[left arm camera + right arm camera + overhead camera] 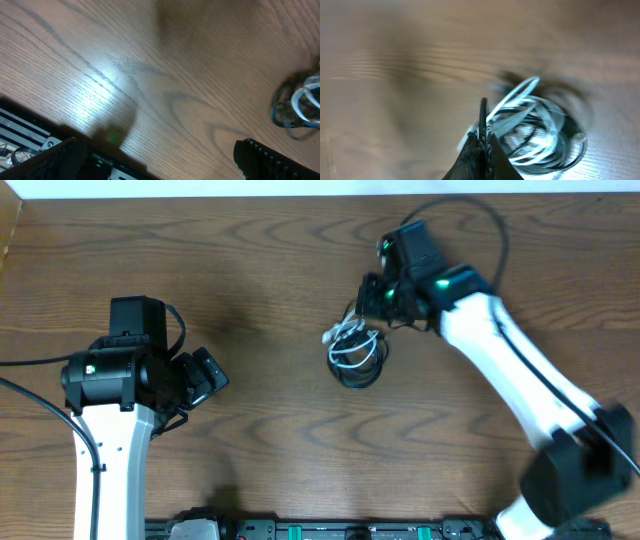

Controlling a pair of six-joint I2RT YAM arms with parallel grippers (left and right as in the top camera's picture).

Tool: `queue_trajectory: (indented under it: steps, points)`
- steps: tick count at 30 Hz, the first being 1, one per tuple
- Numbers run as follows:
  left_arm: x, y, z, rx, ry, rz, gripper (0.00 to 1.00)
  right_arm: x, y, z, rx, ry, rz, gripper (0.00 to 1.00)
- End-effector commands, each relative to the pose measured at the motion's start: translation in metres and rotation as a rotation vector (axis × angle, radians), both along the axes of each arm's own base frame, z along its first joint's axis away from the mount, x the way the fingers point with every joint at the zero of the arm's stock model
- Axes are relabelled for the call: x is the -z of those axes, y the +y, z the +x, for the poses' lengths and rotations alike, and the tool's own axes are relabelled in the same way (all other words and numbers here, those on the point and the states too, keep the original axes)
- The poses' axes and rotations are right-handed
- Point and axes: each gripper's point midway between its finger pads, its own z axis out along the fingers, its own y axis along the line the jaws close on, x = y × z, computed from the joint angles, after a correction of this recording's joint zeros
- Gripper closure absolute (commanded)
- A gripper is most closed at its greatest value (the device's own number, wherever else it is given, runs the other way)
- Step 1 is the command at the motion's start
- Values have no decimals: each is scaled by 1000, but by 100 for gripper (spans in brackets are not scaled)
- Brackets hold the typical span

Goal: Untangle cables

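The cables (355,352) lie in one small tangle of black and white loops on the wooden table, right of centre. My right gripper (366,308) is at the tangle's upper edge. In the right wrist view this gripper (483,138) is shut on a thin black cable (483,112) that sticks up from between its fingertips, and the looped white and black cables (540,132) lie blurred just right of it. My left gripper (210,375) stands well left of the tangle, open and holding nothing. In the left wrist view its fingers (265,160) are spread wide, with the tangle (299,105) at the right edge.
The wooden table (260,260) ends at a pale wall along the far side. A black equipment rail (320,530) with green lights runs along the near edge. Thick black arm cables (470,215) arc behind the right arm and trail left of the left arm.
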Motion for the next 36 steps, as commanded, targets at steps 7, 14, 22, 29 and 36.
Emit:
queue_trajectory:
  steps: [7, 14, 22, 29, 36]
  points:
    - [1, 1, -1, -13, 7, 0, 1, -145, 23, -63, -352, -422, 118, 99]
    - [1, 1, -1, -13, 7, 0, 1, -118, 15, -53, -273, -403, -42, 98]
    - [1, 1, -1, -13, 7, 0, 1, -85, -1, -30, 4, -227, -40, 99]
    - [1, 1, -1, -13, 7, 0, 1, -215, -1, -31, -116, -495, 219, 99]
    - [1, 1, -1, -13, 7, 0, 1, -269, -31, -50, -81, -611, 229, 99]
